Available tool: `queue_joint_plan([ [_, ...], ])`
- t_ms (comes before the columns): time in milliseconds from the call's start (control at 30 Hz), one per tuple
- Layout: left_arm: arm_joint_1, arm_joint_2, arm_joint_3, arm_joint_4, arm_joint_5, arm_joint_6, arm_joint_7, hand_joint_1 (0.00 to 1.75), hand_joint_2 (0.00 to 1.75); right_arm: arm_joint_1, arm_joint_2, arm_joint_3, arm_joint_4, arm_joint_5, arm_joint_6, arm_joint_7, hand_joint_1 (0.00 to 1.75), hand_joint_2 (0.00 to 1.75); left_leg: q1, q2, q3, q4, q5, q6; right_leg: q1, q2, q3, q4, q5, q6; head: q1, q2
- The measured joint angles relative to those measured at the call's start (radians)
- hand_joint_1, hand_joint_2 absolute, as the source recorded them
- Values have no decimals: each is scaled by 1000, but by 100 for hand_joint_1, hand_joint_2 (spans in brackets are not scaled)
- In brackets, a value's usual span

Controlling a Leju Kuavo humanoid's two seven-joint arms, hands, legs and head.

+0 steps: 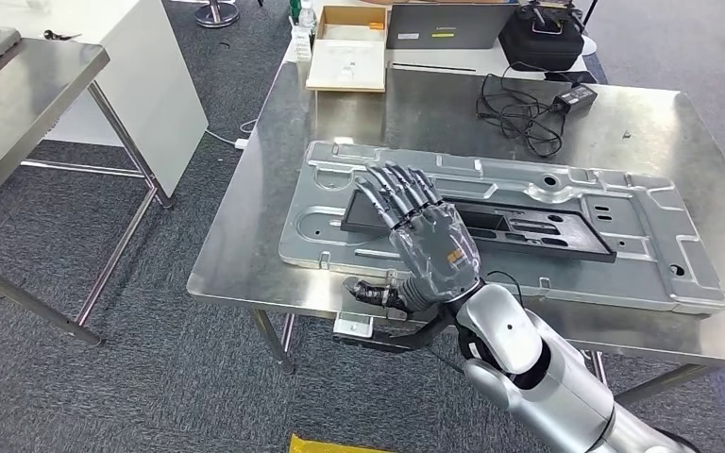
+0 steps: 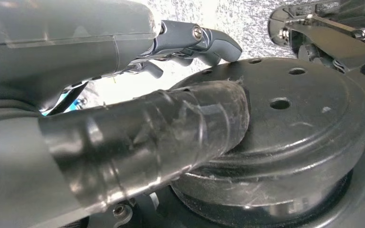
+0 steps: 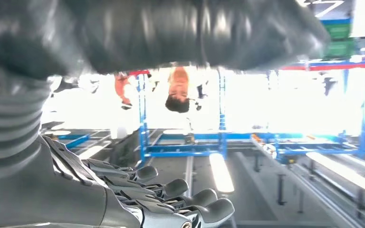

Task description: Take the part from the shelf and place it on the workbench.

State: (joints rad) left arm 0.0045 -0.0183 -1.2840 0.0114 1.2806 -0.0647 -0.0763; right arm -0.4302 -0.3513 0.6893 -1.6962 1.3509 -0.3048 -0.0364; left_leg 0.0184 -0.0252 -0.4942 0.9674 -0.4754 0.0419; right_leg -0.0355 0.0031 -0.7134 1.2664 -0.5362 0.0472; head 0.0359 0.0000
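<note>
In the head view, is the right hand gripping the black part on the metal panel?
No. The right hand is spread open with its fingers apart, above the black part, which lies flat on the metal panel.

Grey carpet floor [image 1: 151, 377], steel table [image 1: 19, 104], white cabinet [image 1: 151, 75], blue racking [image 3: 218, 142], possibly bright windows behind.

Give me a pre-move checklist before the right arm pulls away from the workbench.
1. Metal panel lies flat on the workbench: ok.
2. Black bracket rests on the panel: ok.
3. Right hand holds nothing, fingers spread above the bracket's left end: ok.
4. Hand fully clear of the bracket: cannot tell, contact under the palm is hidden.
5. Cables lie beyond the panel, out of the arm's way: ok.
6. Left hand empty: ok.
</note>
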Motion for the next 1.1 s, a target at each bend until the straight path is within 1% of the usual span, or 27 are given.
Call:
queue_joint_plan([
  [33,-1,-1,0,0,0,3,4,0,0,0,0,9,-5,-3,0,0,0,175,5,-10,-2,9,-5,-8,-6,4,28,-54,35,6,0,0],
  [67,-2,0,0,0,-1,9,11,0,0,0,0,18,-10,-5,0,0,0,175,10,-20,-6,20,-12,-18,-12,21,60,-115,58,12,0,0],
  [100,-4,0,0,0,-3,18,20,0,0,1,0,27,-14,-8,0,0,0,175,12,-30,-14,36,-20,-29,-15,40,85,-166,73,13,0,0],
  [133,-7,0,0,1,-6,29,30,0,0,5,0,36,-17,-10,-1,2,0,175,13,-40,-24,48,-24,-40,-16,55,99,-195,77,10,0,0],
  [167,-8,1,0,1,-10,41,40,0,0,11,0,43,-19,-13,-2,5,0,175,15,-48,-34,55,-25,-49,-14,65,100,-200,70,4,0,0],
  [233,-6,1,0,1,-14,57,54,0,0,30,0,53,-21,-16,-6,15,0,175,18,-61,-47,57,-22,-62,-9,48,95,-197,74,-16,0,0],
  [267,-5,0,0,1,-15,61,57,0,0,39,-1,57,-21,-15,-10,19,0,175,20,-51,-51,63,-27,-67,-7,37,94,-199,76,-26,0,0],
  [300,-5,0,0,1,-15,64,59,0,0,48,-1,61,-21,-12,-15,22,0,175,20,-34,-61,83,-44,-70,-7,25,92,-202,80,-35,0,0],
  [367,-7,0,0,1,-15,68,61,0,0,63,-1,65,-21,-8,-22,25,0,175,18,7,-102,182,-111,-72,-1,0,85,-205,87,-52,0,0],
  [433,-9,1,0,1,-15,71,63,0,0,77,-1,66,-21,-7,-22,26,0,175,18,17,-152,304,-174,-72,9,-26,73,-206,95,-61,0,0],
  [467,-9,1,0,1,-15,74,66,0,0,86,-1,67,-21,-7,-20,29,0,175,17,18,-158,330,-182,-69,13,-38,66,-206,100,-64,-1,0],
  [500,-9,1,0,1,-15,79,70,0,0,98,-2,68,-21,-7,-19,32,0,175,16,20,-143,318,-172,-65,18,-51,60,-206,105,-65,-1,0],
  [533,-9,1,0,1,-14,83,75,0,0,113,-3,68,-20,-7,-18,37,0,175,14,26,-110,269,-148,-60,21,-63,56,-206,109,-65,-1,0],
  [600,-10,1,0,1,-10,95,87,0,0,161,-10,68,-17,-4,-20,54,0,175,5,56,-19,122,-100,-46,26,-87,51,-207,119,-61,0,0],
  [633,-11,1,0,1,-7,101,93,0,0,192,-16,66,-16,-2,-23,64,0,175,-1,70,8,72,-84,-40,26,-98,52,-209,125,-56,-1,0],
  [667,-10,1,0,1,-3,107,99,0,44,227,-24,63,-13,2,-26,73,0,175,-6,78,20,43,-75,-35,25,-109,53,-212,130,-49,-2,0],
  [733,-6,0,1,1,4,116,111,0,131,299,-39,51,-11,10,-34,85,0,175,-13,64,9,36,-56,-25,21,-128,58,-222,145,-35,-3,0],
  [767,-4,0,2,1,5,122,122,0,175,334,-46,41,-10,14,-37,89,0,175,-11,53,4,31,-43,-20,18,-127,59,-225,145,-27,-3,0],
  [800,-3,-1,3,1,6,128,135,0,175,366,-54,30,-10,17,-39,93,0,175,-9,44,-2,24,-28,-13,16,-110,56,-218,130,-21,-3,0],
  [833,-3,-2,4,1,5,134,151,0,175,397,-64,16,-10,18,-40,95,0,175,-7,36,-11,18,-13,-6,15,-83,48,-192,94,-16,-3,0],
  [900,-5,-4,4,1,2,145,176,0,175,448,-82,-9,-11,13,-34,101,0,175,-7,20,-36,17,12,3,14,-23,20,-85,-11,-13,-3,0],
  [933,-5,-5,5,2,2,148,182,0,175,468,-90,-19,-11,7,-28,105,0,175,-8,11,-52,19,23,4,14,-10,8,-23,-50,-13,-3,0],
  [967,-5,-6,5,2,3,151,187,0,175,485,-96,-25,-11,0,-22,110,0,175,-9,0,-68,23,32,4,15,-5,8,17,-65,-13,-3,0],
  [1000,-6,-7,6,2,4,153,190,0,175,498,-101,-29,-11,-6,-16,114,0,175,-10,-11,-84,27,41,3,15,-3,25,23,-60,-14,-3,0],
  [1033,-6,-8,7,2,5,155,192,0,175,508,-104,-32,-11,-11,-13,117,0,175,-10,-23,-98,33,48,1,15,0,62,-8,-39,-15,-3,0],
  [1067,-6,-8,8,2,6,157,194,0,175,516,-107,-35,-11,-14,-11,119,0,175,-10,-35,-111,39,55,-3,14,9,114,-72,-17,-18,-3,0],
  [1100,-7,-9,8,2,7,158,195,0,175,520,-109,-38,-11,-16,-10,120,0,175,-10,-45,-123,46,60,-7,14,30,165,-145,-9,-21,-3,0],
])
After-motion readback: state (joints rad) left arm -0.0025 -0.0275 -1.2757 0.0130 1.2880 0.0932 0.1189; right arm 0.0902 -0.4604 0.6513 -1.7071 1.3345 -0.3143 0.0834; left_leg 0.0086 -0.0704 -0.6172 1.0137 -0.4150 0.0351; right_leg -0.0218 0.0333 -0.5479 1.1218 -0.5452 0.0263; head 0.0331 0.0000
